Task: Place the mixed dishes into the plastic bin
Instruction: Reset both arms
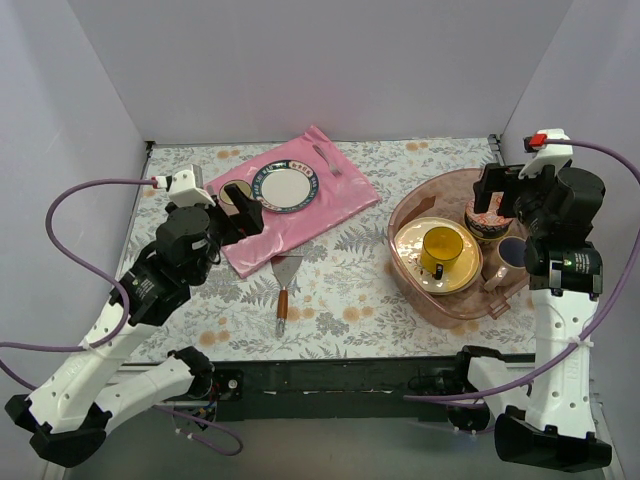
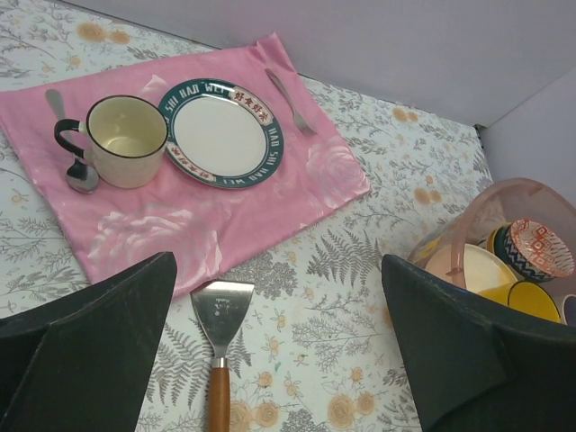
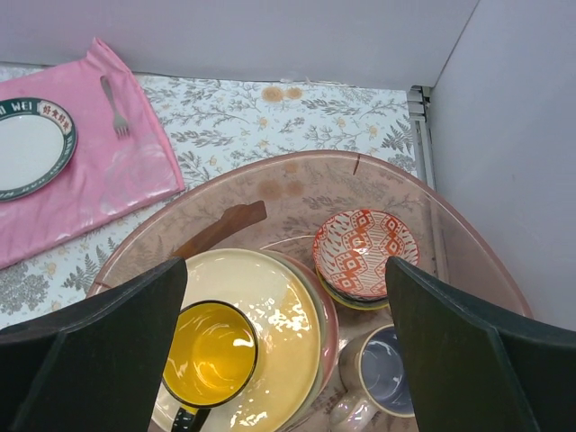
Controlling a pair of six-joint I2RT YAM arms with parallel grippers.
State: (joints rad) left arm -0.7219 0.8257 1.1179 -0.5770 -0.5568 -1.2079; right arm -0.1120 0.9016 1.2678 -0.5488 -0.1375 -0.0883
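- Inside the bin [image 3: 297,184] we see a yellow mug [image 3: 209,353] sitting on stacked cream plates [image 3: 274,301]. Small patterned bowls [image 3: 364,252] and a purple-lined mug [image 3: 391,371] sit beside them.
- The right claw [image 1: 500,195] hangs just above the bin, fingers spread wide, pinching nothing.
- The left claw [image 2: 279,261] hovers well left of the bin, likewise spread and empty.
- Well left of the bin, a pink mat [image 2: 270,207] carries a blue-rimmed plate [image 2: 220,133] and a cream mug [image 2: 126,142]; a spatula [image 2: 220,310] lies nearer.
- We judge the loading unfinished: the cream mug and the plate still show outside the bin, and loading them seems left.
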